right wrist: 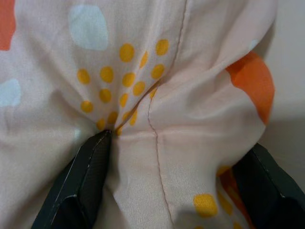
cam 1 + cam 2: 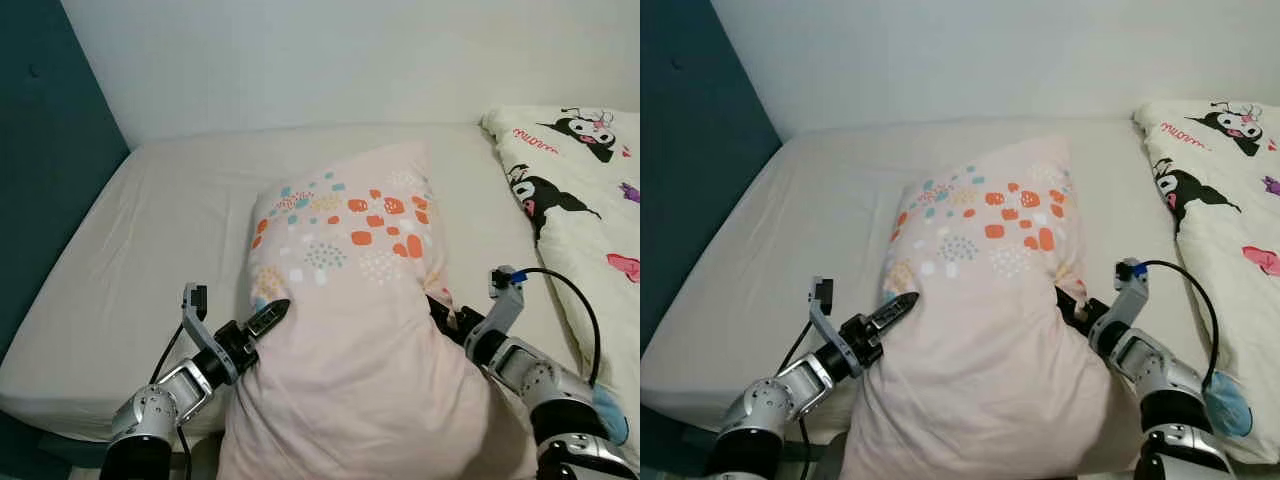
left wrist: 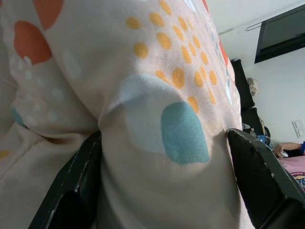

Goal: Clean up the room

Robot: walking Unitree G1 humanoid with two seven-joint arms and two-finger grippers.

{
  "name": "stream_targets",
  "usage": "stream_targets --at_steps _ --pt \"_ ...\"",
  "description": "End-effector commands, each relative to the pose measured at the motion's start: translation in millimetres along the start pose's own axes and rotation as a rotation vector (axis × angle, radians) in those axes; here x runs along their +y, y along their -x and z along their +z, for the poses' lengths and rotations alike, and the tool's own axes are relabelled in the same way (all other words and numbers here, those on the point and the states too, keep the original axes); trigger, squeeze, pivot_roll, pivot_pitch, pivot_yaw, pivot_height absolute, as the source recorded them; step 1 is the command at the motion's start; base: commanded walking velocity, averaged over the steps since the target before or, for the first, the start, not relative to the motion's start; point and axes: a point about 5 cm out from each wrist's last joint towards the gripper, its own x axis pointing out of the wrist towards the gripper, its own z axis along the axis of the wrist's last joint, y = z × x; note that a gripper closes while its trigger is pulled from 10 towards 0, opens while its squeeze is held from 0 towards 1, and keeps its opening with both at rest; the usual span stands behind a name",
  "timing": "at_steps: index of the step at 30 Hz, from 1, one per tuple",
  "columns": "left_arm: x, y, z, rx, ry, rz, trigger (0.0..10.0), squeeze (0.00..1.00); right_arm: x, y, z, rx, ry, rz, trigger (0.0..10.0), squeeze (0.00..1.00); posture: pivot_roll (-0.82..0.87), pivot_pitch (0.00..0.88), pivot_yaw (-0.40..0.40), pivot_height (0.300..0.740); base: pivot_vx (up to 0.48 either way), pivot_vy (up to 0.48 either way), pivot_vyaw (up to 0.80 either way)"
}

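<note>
A pale pink pillow (image 2: 350,300) with orange, teal and yellow patches is held between my two grippers, its far end resting on the bed (image 2: 160,220) and its near end hanging over the front edge. My left gripper (image 2: 264,320) clamps the pillow's left side; a thick fold of the pillow (image 3: 157,95) bulges between its black fingers (image 3: 71,191). At the right side, my right gripper (image 2: 440,312) is pressed into the fabric. A seamed bunch of the pillow (image 1: 157,133) sits between its fingers (image 1: 90,176).
The bed has a cream sheet and runs back to a white wall. A dark teal wall (image 2: 40,150) borders the left. A white quilt with cartoon prints (image 2: 580,190) lies along the right side. A light blue object (image 2: 1225,405) sits by my right forearm.
</note>
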Motion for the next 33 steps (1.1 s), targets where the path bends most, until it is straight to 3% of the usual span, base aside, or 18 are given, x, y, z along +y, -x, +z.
stream_targets --at_steps 1,2,4,5,7,8,13,18,21,25,26,27,28,29,33 --pt "-4.9 -5.3 -6.6 0.012 0.017 -0.028 10.0 1.00 8.6 -9.0 -16.6 0.061 -0.026 0.037 10.0 0.65 0.05 0.189 0.020 0.572 0.000 0.000 0.00" --pt "-5.6 -4.4 -6.1 0.027 -0.019 -0.028 10.0 1.00 13.4 -11.9 -17.2 0.058 -0.029 0.059 10.0 0.00 0.05 0.189 0.020 0.572 0.000 0.000 0.00" --pt "-6.6 -3.8 -7.5 0.049 -0.048 -0.030 10.0 1.00 16.1 -13.3 -16.4 0.049 -0.033 0.071 10.0 0.00 0.05 0.189 0.020 0.572 0.000 0.000 0.00" --pt "-8.1 -3.4 -12.2 0.095 -0.099 -0.028 10.0 0.33 20.5 -15.8 -13.0 0.021 -0.052 0.091 10.0 0.00 0.05 0.185 0.021 0.572 0.000 0.000 0.00" --pt "-9.0 -3.3 -16.9 0.132 -0.135 -0.023 10.0 0.33 23.3 -17.5 -9.4 -0.006 -0.077 0.106 10.0 0.00 0.05 0.185 0.021 0.572 0.000 0.000 0.00" --pt "-8.9 -2.7 -21.6 0.162 -0.174 -0.016 10.0 0.16 26.6 -18.1 -5.3 -0.035 -0.105 0.131 10.0 0.00 0.05 0.182 0.021 0.572 0.000 0.000 0.00" --pt "-8.4 -2.8 -33.0 0.210 -0.260 0.006 10.0 0.17 34.8 -18.1 0.7 -0.075 -0.144 0.199 10.0 0.00 0.05 0.177 0.023 0.572 0.000 0.000 0.00" --pt "-11.9 -8.7 -36.7 0.204 -0.286 0.008 10.0 0.16 33.4 -18.9 -13.3 0.011 -0.099 0.175 10.0 0.00 0.04 0.173 0.024 0.572 0.000 0.000 0.00" --pt "-17.9 -16.3 -33.0 0.161 -0.291 0.008 10.0 0.16 31.9 -20.8 -31.4 0.124 -0.009 0.134 10.0 0.00 0.04 0.168 0.026 0.572 0.000 0.000 0.00" --pt "-21.3 -19.9 -31.0 0.136 -0.287 0.004 10.0 0.16 33.0 -22.1 -37.3 0.155 0.029 0.118 10.0 0.00 0.04 0.160 0.027 0.572 0.000 0.000 0.00" --pt "-23.7 -23.4 -30.8 0.117 -0.289 0.007 8.1 0.16 35.5 -24.0 -38.7 0.160 0.051 0.109 4.0 0.00 0.04 0.159 0.027 0.572 0.000 0.000 0.00" --pt "-25.0 -25.7 -30.9 0.106 -0.290 0.010 8.1 0.16 37.1 -25.4 -39.6 0.161 0.065 0.102 4.0 0.00 0.04 0.151 0.028 0.572 0.000 0.000 0.00" --pt "-25.2 -28.3 -31.2 0.099 -0.307 0.029 3.8 0.17 39.7 -26.7 -40.3 0.162 0.079 0.108 0.0 0.00 0.04 0.151 0.028 0.572 0.000 0.000 0.00" --pt "-26.1 -30.1 -32.3 0.094 -0.318 0.034 0.0 0.18 42.2 -27.9 -40.5 0.159 0.091 0.114 0.0 0.00 0.04 0.143 0.029 0.572 0.000 0.000 0.00" --pt "-26.2 -30.8 -34.5 0.092 -0.344 0.047 0.0 0.18 46.2 -30.1 -39.4 0.144 0.102 0.119 0.0 0.00 0.04 0.131 0.030 0.572 0.000 0.000 0.00"
